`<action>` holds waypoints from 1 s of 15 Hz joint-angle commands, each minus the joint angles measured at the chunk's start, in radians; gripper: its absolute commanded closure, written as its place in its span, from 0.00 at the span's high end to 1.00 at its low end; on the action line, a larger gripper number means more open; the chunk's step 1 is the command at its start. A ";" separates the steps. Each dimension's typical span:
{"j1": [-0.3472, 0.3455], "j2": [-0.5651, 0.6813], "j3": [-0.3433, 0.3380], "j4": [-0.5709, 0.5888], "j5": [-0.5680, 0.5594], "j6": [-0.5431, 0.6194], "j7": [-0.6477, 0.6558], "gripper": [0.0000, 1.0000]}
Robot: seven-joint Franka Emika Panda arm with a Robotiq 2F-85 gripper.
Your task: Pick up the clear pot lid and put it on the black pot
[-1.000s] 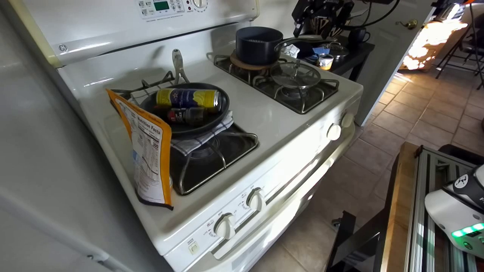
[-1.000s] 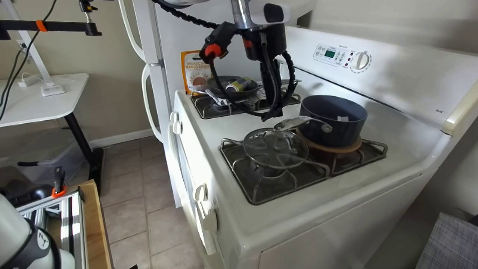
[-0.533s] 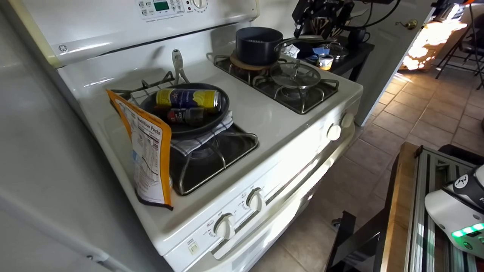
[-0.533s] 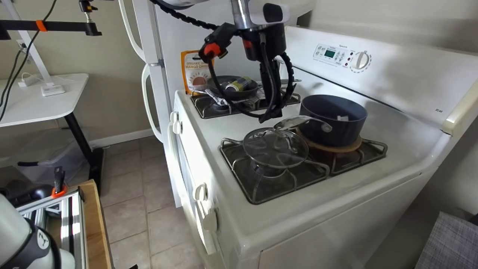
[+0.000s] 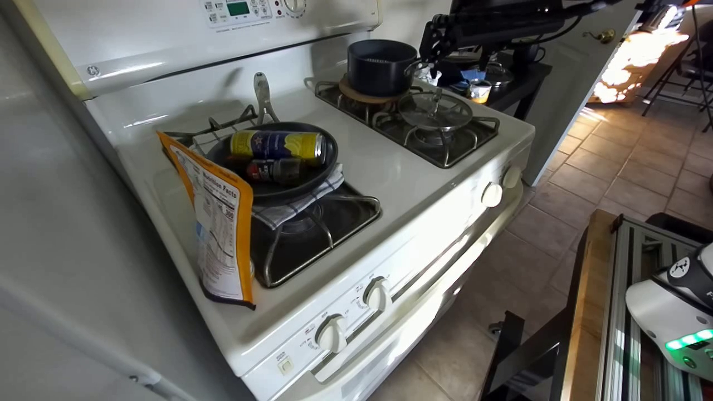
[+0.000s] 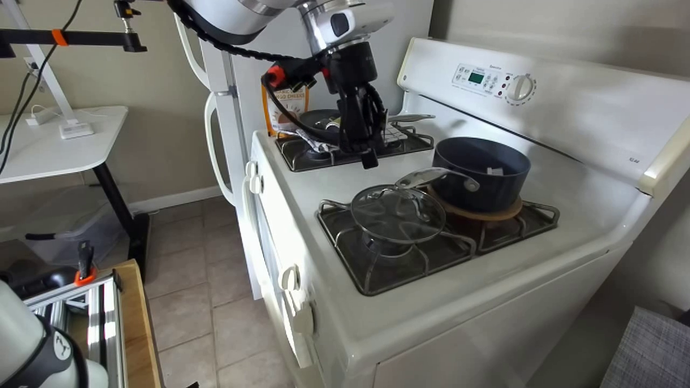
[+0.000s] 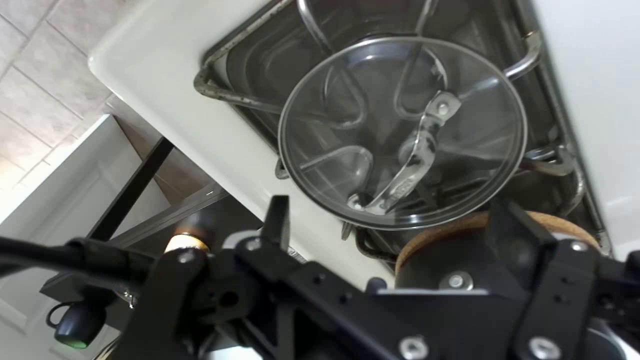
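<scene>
1. One real change in the last half second: the hand has turned a little, and in an exterior view the gripper [image 7: 392, 215] has slid a bit left, around upper middle.
2. Its jaws are spread wide in the wrist view, both in the lower half of the frame, and I see nothing held.
3. The clear pot lid [image 7: 395, 135] hasn't budged: lying on the burner grate [image 7: 240, 99], upper middle of the wrist view.
4. Black pot [image 6: 488, 183] hasn't moved either. Uncovered, right of middle in an exterior view, on a round board [image 6: 489, 216].
5. So the task itself is basically at zero; my read is it's lining up on the lid's strap handle [image 7: 422, 152].
6. That strap runs diagonally, lower left to upper right, so I'd guess it needs more twist before dropping in. Grab it off-center and the glass could tip.
7. Also watch the pot handle [image 6: 426, 175]: it overlaps the lid's upper right edge in an exterior view, can't tell if they touch.
</scene>
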 commanded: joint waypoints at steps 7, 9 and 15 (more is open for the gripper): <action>0.087 0.053 -0.081 0.012 -0.062 0.052 0.256 1.00; 0.100 0.070 -0.080 0.017 -0.081 0.055 0.301 1.00; -0.025 0.109 0.037 0.033 -0.189 0.093 0.376 1.00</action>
